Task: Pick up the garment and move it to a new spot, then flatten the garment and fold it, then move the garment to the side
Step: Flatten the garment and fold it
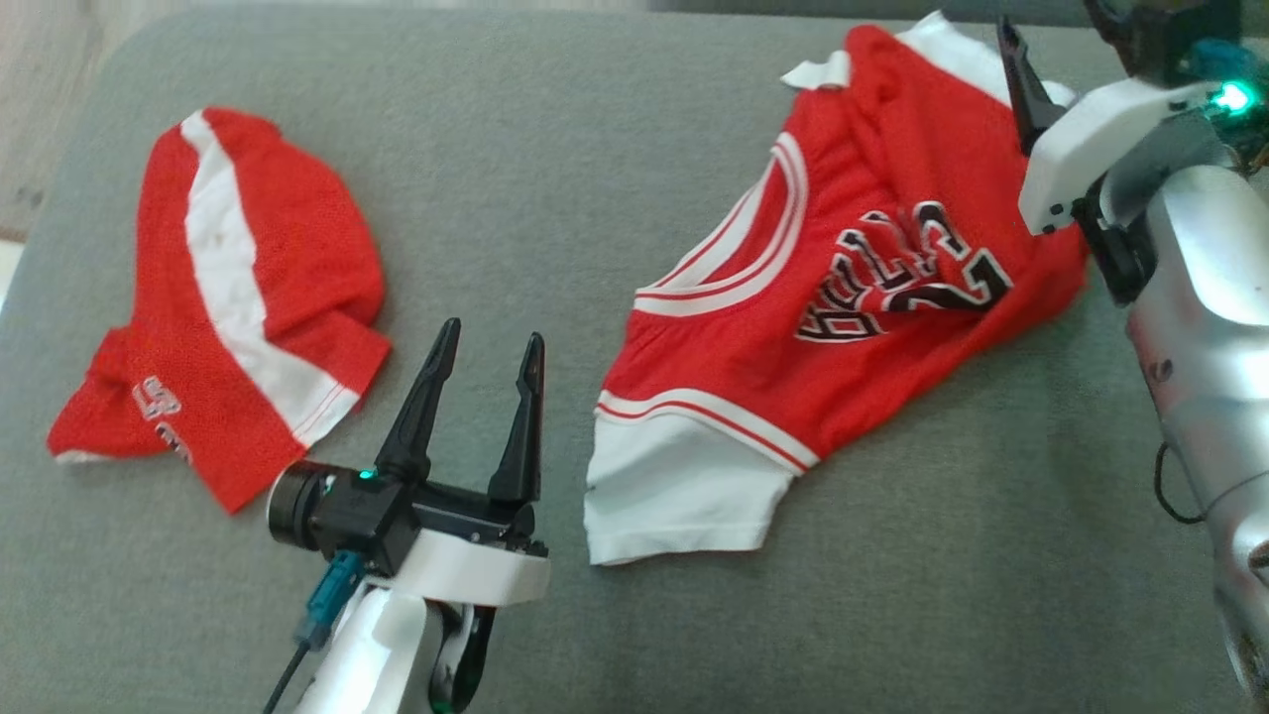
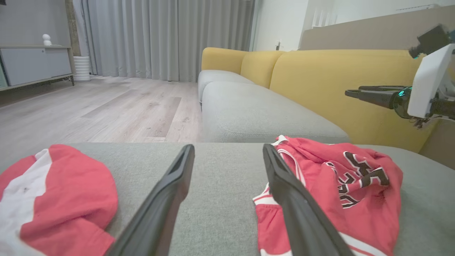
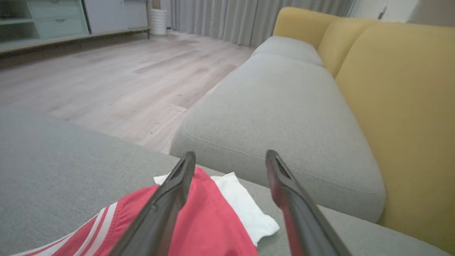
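Observation:
The garment, a red basketball jersey (image 1: 813, 297) with white trim and dark lettering, lies crumpled on the right half of the grey cushion (image 1: 555, 129). It also shows in the left wrist view (image 2: 337, 192) and the right wrist view (image 3: 213, 227). My right gripper (image 1: 1066, 40) hangs open just above the jersey's far right corner, with nothing between its fingers (image 3: 231, 154). My left gripper (image 1: 491, 347) stands open over bare cushion left of the jersey, and its fingers (image 2: 228, 149) are empty. The right gripper (image 2: 373, 94) is seen from the side in the left wrist view.
A second red piece with a white stripe (image 1: 238, 297) lies bunched at the cushion's left side (image 2: 64, 199). Beyond are another grey seat cushion (image 3: 284, 106), yellow backrests (image 2: 337, 78), wooden floor (image 2: 106, 106) and a low cabinet (image 2: 35, 65).

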Motion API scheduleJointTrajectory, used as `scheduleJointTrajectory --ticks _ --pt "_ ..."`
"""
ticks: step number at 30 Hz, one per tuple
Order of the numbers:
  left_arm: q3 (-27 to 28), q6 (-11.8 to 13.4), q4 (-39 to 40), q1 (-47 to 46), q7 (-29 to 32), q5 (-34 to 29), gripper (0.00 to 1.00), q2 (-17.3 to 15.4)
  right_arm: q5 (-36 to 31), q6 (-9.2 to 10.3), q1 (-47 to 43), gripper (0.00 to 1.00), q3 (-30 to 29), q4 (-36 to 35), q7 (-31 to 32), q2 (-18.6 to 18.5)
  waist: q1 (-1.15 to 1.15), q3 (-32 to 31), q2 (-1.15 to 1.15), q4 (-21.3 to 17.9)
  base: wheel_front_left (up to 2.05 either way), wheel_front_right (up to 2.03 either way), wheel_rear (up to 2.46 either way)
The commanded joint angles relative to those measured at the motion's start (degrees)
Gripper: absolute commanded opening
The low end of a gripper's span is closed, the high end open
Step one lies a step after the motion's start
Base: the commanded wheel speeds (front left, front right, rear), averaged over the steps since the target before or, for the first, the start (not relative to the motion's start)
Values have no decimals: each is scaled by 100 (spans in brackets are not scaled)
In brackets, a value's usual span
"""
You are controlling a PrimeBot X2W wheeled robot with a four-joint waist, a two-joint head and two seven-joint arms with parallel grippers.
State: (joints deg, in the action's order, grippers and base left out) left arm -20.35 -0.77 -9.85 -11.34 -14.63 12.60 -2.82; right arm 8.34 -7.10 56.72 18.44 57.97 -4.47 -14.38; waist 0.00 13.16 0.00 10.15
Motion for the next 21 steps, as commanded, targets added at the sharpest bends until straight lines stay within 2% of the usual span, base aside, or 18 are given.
scheduleJointTrajectory --ticks 1,7,13,21 --pt "206 -4 170 -45 -37 -46 100 -6 102 -39 -5 100 49 -157 -159 6 0 -160 0 -183 0 0 0" --pt "304 -25 222 97 -37 -62 100 -6 508 -39 -553 100 -194 -367 -786 -12 0 -414 0 -646 0 0 0" --pt "331 -39 243 240 -37 -107 100 -6 668 -39 -1621 100 -794 -1167 -1025 190 0 -569 0 -1048 0 0 0" --pt "421 -53 254 383 -37 -140 100 -6 281 -39 -3589 100 -1810 -2771 -1051 935 0 -760 0 -1310 0 0 0"
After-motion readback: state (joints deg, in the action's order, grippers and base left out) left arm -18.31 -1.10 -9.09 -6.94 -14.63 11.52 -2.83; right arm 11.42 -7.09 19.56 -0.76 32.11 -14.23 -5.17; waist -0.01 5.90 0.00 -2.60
